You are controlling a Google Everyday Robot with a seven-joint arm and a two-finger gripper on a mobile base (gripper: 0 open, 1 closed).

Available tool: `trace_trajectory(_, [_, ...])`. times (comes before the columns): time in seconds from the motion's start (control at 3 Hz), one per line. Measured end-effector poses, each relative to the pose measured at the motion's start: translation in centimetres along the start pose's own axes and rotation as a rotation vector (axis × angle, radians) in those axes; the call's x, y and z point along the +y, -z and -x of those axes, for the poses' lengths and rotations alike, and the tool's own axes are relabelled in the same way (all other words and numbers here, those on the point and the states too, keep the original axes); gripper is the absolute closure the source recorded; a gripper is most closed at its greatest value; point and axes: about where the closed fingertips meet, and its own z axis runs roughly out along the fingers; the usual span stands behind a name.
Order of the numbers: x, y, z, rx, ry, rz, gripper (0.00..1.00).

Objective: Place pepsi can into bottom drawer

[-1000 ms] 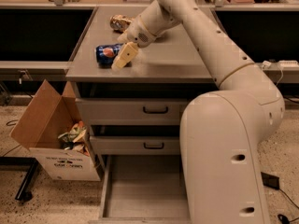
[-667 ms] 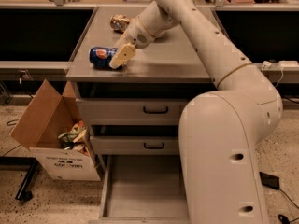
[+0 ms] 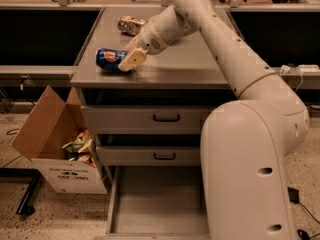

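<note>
The pepsi can [image 3: 110, 59] lies on its side near the front left of the grey cabinet top [image 3: 190, 64]. It is dark blue with a red-and-white logo. My gripper [image 3: 131, 59] is at the can's right end and overlaps it, reaching in from the right. The bottom drawer [image 3: 160, 204] is pulled out below, and its plain grey floor has nothing on it.
A tan-and-brown shiny snack packet [image 3: 131, 24] lies at the back of the cabinet top. The two upper drawers [image 3: 165, 118] with black handles are closed. An open cardboard box [image 3: 55, 149] with packets inside stands on the floor at the left. My arm's large body [image 3: 250, 169] fills the right foreground.
The can and my gripper have shifted a little to the left along the cabinet top, then settled. The drawers have not moved.
</note>
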Motion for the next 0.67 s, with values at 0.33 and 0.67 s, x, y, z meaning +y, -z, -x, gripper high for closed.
trace_trajectory(0.33, [0.9, 2.9, 0.0, -0.056, 0.002, -0.038, 1.0])
trace_trajectory(0.67, [2.6, 7.1, -0.4, -0.076, -0.01, -0.123, 1.0])
